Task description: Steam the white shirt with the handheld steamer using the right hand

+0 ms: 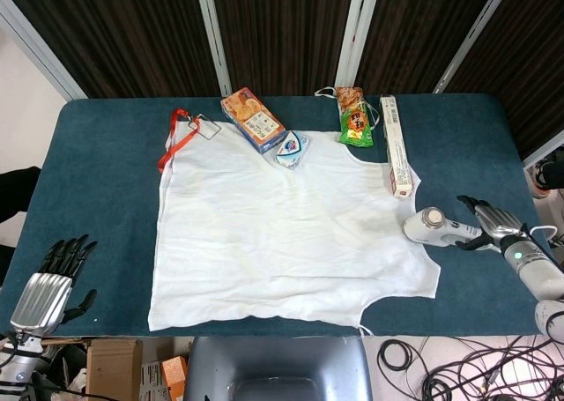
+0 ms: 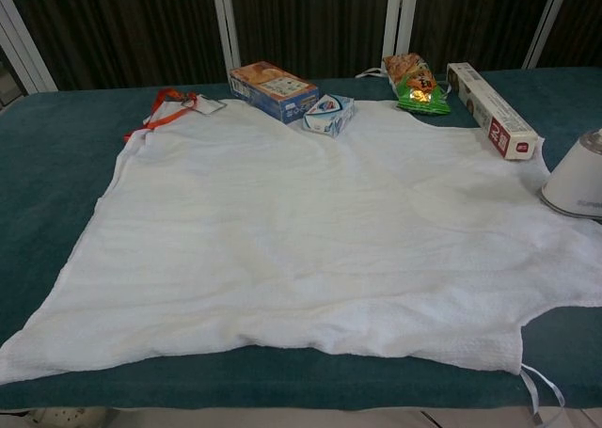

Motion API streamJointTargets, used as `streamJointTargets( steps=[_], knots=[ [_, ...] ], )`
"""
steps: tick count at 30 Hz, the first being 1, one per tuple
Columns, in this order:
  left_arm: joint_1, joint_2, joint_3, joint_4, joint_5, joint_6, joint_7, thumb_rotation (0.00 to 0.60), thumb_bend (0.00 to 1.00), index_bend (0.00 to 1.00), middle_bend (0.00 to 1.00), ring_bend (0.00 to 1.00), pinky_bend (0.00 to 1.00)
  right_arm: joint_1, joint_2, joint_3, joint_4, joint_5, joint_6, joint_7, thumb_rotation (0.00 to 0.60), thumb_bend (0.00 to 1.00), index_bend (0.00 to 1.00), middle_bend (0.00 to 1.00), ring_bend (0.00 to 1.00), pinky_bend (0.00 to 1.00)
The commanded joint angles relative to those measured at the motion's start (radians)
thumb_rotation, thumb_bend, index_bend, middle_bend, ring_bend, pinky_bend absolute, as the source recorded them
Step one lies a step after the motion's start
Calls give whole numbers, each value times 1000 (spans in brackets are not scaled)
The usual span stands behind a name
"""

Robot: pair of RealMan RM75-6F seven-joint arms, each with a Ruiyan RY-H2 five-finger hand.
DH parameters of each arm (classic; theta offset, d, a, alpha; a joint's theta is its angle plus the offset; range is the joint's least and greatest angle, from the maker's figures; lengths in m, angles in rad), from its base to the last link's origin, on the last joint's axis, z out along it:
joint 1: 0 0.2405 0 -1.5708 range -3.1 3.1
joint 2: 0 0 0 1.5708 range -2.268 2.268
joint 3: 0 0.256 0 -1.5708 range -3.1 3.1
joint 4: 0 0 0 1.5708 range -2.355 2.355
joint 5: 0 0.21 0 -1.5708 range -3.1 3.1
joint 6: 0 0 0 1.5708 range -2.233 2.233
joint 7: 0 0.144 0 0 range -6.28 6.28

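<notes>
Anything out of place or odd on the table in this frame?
Yes: clutter sits on the white shirt. A long box, a snack bag, a biscuit box and a small packet overlap its top edge. The handheld steamer lies at the right armhole.
</notes>
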State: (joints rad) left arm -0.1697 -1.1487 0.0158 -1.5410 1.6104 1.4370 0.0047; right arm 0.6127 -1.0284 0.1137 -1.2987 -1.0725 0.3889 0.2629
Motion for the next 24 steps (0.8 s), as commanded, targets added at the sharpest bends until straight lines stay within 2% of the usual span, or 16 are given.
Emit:
streamJointTargets(
  steps=[1, 4, 7, 9, 13, 16, 19, 22, 24],
  knots=[
    [0, 0, 0, -1, 1, 1, 2, 600, 366, 0, 0, 17, 41, -5, 37, -9, -48, 19, 24, -28, 600, 201, 0, 0, 0, 294],
    [1, -1, 1, -1, 2, 4, 2, 600, 365, 0, 0, 17, 41, -10, 57, -15, -79, 30, 46, -44, 600, 201, 0, 0, 0, 274],
    [3, 0, 1, -2, 2, 7, 1, 600, 365, 0, 0, 19, 41, -37, 79, -14, -130, 15, 124, -61, 600, 201, 0, 0, 0, 248],
    [6, 1, 1, -1, 3, 13, 2, 600, 365, 0, 0, 19, 41, -85, 105, -17, -203, -35, 248, -87, 600, 201, 0, 0, 0, 212],
    [10, 3, -1, -3, 1, 22, 7, 600, 365, 0, 0, 19, 41, -227, 122, -47, -343, -188, 600, -201, 600, 201, 0, 0, 0, 135],
    [13, 3, -1, -7, 1, 26, 11, 600, 365, 0, 0, 19, 41, -330, 72, -77, -381, -297, 835, -304, 600, 201, 0, 0, 0, 74],
    [19, 5, 0, -12, 4, 36, 17, 600, 365, 0, 0, 19, 41, -412, -8, -107, -369, -365, 993, -400, 600, 200, 0, 0, 0, 27],
    [26, 7, 3, -17, 9, 47, 21, 600, 364, 0, 0, 18, 41, -463, -81, -111, -345, -385, 1088, -459, 600, 201, 0, 0, 0, 61],
    [29, 9, 5, -19, 16, 55, 20, 600, 364, 0, 0, 18, 41, -473, -102, -110, -336, -380, 1100, -505, 600, 201, 0, 0, 0, 73]
  ],
)
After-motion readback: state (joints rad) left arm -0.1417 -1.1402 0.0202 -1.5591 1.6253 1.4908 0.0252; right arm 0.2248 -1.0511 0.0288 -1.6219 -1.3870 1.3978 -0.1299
